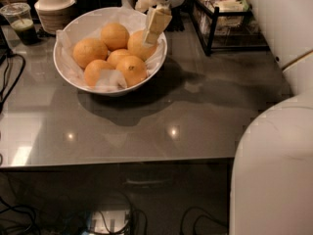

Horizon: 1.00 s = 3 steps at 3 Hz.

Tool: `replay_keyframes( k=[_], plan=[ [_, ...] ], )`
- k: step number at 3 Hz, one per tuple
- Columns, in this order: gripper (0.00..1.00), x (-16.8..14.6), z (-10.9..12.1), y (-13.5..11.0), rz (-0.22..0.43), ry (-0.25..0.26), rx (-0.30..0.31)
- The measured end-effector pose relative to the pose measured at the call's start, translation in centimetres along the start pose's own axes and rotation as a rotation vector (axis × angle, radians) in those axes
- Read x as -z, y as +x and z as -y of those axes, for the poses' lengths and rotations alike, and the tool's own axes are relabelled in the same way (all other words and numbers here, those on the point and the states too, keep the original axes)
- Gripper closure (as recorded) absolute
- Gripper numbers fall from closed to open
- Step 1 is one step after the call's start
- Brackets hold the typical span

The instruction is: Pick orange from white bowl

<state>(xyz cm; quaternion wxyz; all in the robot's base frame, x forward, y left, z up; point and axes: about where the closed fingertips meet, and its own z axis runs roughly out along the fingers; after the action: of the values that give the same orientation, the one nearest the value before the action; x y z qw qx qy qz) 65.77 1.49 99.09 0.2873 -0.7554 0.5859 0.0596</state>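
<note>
The wide white bowl (66,67), lined with crinkled white paper, stands at the back left of the grey table and holds several oranges. My gripper (154,27) reaches down from the top of the view over the bowl's right side. It sits right at the rightmost orange (137,45), covering that orange's upper right part. The other oranges (90,51) lie to its left and front, apart from the gripper.
A stack of beige ribbed bowls (53,6) and a plastic cup with a green drink (18,21) stand behind the bowl on the left. A black wire rack (230,21) stands at the back right. Cables (10,77) lie at the left edge. My white body (279,170) fills the right foreground.
</note>
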Motion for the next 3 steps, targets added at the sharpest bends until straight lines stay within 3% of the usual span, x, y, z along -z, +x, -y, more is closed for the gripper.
replay_keyframes(
  k=[3],
  plan=[
    [0.34, -3.3, 0.6, 2.0, -0.029, -0.085, -0.032]
  ],
)
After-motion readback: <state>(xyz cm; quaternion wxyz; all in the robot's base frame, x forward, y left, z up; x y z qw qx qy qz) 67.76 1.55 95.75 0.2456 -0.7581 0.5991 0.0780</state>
